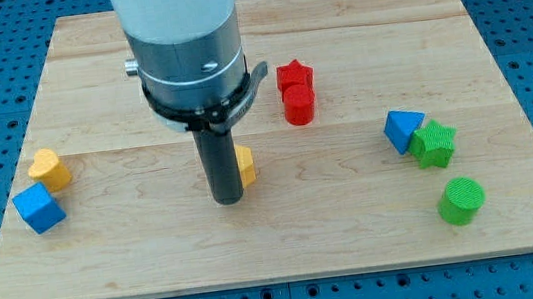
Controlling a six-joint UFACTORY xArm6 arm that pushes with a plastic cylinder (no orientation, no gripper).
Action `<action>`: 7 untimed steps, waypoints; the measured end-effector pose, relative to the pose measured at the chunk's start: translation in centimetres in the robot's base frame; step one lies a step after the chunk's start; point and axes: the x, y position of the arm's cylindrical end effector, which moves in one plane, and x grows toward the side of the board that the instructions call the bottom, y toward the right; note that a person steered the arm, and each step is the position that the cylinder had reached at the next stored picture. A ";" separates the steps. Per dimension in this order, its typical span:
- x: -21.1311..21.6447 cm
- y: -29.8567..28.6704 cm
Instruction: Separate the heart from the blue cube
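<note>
A yellow heart (49, 168) lies near the board's left edge, touching the blue cube (39, 208) just below it. My tip (227, 201) is down on the board near the middle, well to the right of both. A second yellow block (245, 166) sits right beside the rod, partly hidden by it; its shape is unclear.
A red star (293, 75) and a red cylinder (299, 106) touch each other right of the arm. At the right are a blue triangular block (403, 130), a green star (435, 143) and a green cylinder (461, 200). The wooden board (289, 258) lies on a blue pegboard.
</note>
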 end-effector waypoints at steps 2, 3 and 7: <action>-5.1 1.3; -6.3 4.5; 7.4 -25.4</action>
